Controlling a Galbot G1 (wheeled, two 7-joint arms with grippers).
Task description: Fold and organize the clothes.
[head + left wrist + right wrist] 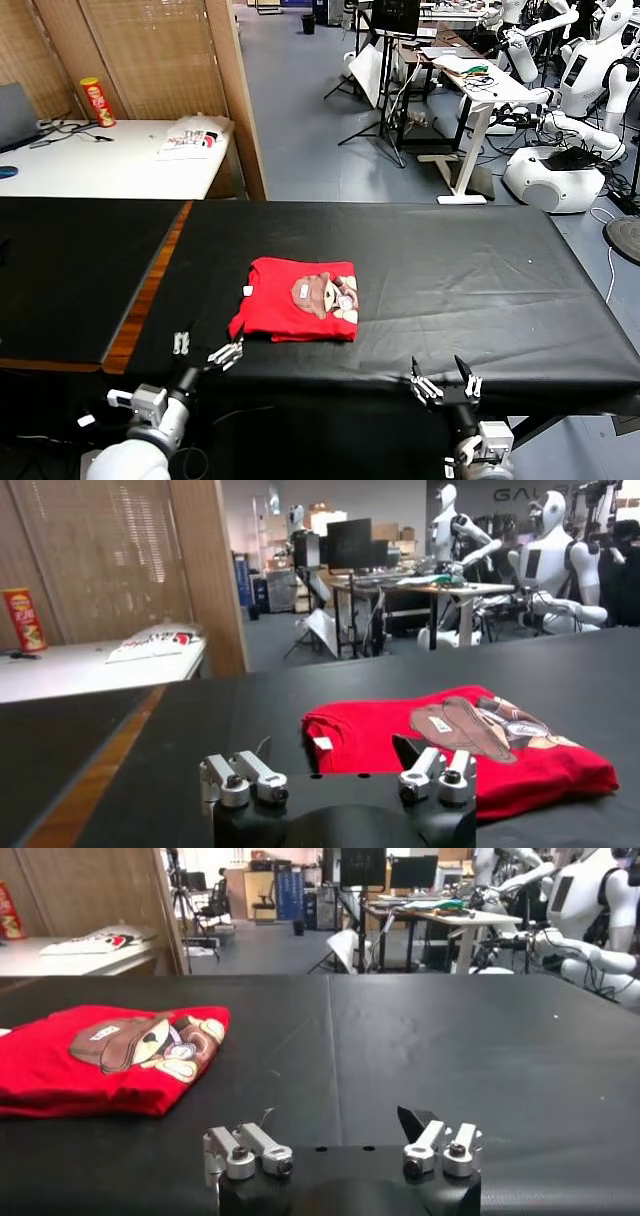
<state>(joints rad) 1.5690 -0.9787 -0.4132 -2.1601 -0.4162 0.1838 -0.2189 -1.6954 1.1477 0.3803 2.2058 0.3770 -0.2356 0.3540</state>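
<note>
Red cotton, folded into a neat rectangle, sits on the black table [480, 260] a little left of the middle: the T-shirt [297, 300] lies with its brown-and-white cartoon animal print [326, 293] facing up and a small white tag [248, 290] showing at its left edge. From the head camera you take in the whole packet at once, flat and squared off, with both arms low at the near edge of the table. The left gripper [208, 350] hovers just off the shirt's near left corner, its fingers spread apart and holding nothing; the left wrist camera looks across those parted fingers [255, 778] straight at the shirt [470, 745], and from that low angle you can see the stacked layers along the fold, which the overhead look flattens out. The right gripper [444, 382] hangs at the table's front edge, well apart from the garment, fingers likewise apart and empty; its wrist camera catches the shirt [110, 1058] off to one side with bare black cloth between. Behind, a white side table [110, 165] carries a red and yellow snack can [97, 101], and white robots [590, 70] stand among the desks farther back.
</note>
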